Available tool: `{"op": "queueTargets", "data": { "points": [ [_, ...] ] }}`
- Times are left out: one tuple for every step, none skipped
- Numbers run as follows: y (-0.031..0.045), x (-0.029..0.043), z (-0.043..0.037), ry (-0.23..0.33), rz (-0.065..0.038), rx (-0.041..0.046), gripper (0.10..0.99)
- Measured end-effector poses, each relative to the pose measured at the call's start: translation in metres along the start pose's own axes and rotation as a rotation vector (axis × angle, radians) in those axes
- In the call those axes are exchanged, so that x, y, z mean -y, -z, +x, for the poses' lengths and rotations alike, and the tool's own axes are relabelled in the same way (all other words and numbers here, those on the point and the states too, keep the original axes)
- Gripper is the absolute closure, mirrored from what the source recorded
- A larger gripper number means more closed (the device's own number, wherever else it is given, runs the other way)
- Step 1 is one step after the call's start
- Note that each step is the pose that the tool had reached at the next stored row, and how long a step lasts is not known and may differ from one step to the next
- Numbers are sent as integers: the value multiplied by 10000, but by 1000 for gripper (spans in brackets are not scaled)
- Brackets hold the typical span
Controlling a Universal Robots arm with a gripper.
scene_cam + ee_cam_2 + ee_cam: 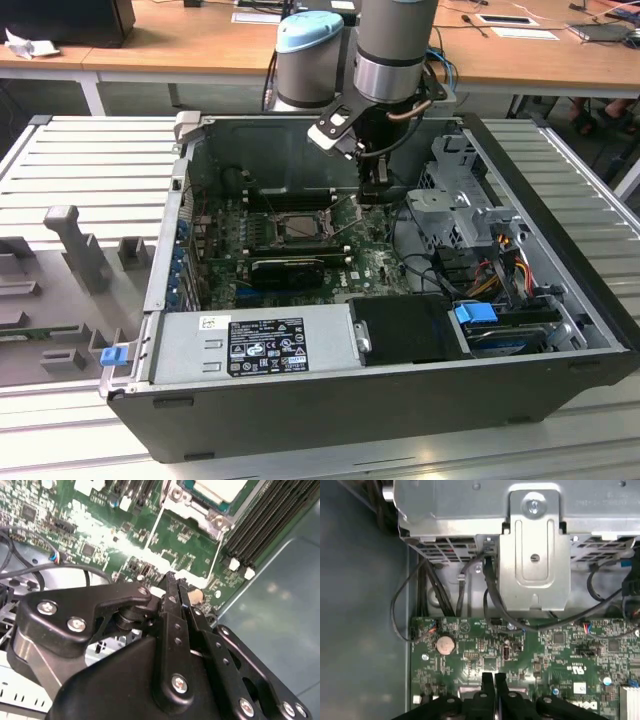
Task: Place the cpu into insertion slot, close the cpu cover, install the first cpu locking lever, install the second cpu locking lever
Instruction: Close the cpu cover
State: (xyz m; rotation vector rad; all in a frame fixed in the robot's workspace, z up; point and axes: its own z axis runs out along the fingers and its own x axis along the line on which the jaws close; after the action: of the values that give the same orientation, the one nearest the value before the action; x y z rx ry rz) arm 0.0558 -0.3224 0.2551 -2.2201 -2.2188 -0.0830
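My gripper [372, 196] hangs inside the open computer case, just to the exterior view's right of the insertion slot [296, 228]. Its two black fingers [172, 587] are nearly closed, most likely with something thin between them, tips a little above the green board [530, 645]. In the second wrist view the cpu [220, 487] shows as a pale flat face lying in the slot, with silvery metal [187, 502] framing its corner. I cannot tell whether that frame is the cpu cover or the slot's rim. A thin wire lever [345, 212] seems to stand up at the slot's side.
Long black memory slots [265, 520] run beside the socket. A grey drive cage [532, 545] with black cables [490, 590] stands close to the gripper. A power supply [255, 343] lies along the case's near side, and a black card [285, 268] sits below the socket.
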Motion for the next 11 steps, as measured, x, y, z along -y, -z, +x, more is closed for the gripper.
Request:
{"op": "queueTargets", "data": {
  "points": [
    [-3,-8,0,1,-1,1,929],
    [-6,-20,0,-1,-1,1,929],
    [-10,-42,0,0,-1,0,929],
    [-16,-70,0,1,-1,0,929],
    [-18,-78,-1,1,0,1,929],
    [-21,-87,-1,0,-1,3,929],
    [-31,-97,-1,0,-1,0,929],
    [-41,-101,-1,0,-1,-1,929],
    [-53,-104,-2,1,-1,1,929],
    [-65,-107,-3,0,-1,1,929],
    [-80,-110,-3,0,-1,1,929]
  ]
}}
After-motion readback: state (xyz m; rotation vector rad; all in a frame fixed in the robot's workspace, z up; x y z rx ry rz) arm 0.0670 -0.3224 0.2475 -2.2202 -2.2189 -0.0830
